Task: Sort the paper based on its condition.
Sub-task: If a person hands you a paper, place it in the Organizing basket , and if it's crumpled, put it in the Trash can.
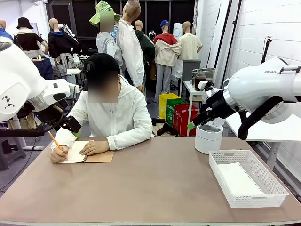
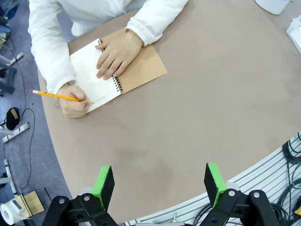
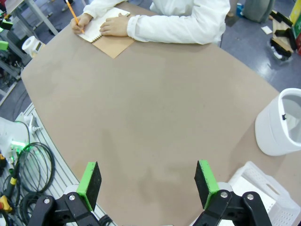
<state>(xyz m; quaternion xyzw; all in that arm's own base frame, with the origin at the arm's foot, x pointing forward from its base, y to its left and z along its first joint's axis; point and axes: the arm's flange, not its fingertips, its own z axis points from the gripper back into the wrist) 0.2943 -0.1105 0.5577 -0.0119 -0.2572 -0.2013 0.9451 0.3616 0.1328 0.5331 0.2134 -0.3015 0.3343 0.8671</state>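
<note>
The loose paper is in the white basket. A person at the far side writes with a pencil (image 2: 56, 95) on a white page of a spiral notebook (image 2: 96, 75) with a brown cover; it lies at the far left of the table (image 1: 94, 154) and at the top of the right wrist view (image 3: 107, 29). My left gripper (image 2: 160, 181) hangs open above the bare table, well short of the notebook, and in the front view (image 1: 74, 131) it is up beside the person's arm. My right gripper (image 3: 148, 181) is open over the table and raised at the right (image 1: 190, 126).
A white round bin (image 1: 208, 138) stands at the far right, also seen in the right wrist view (image 3: 282, 127). A white lattice basket (image 1: 221, 174) sits at the near right, with its corner (image 3: 254, 183) beside my right fingers. The brown table's middle is bare.
</note>
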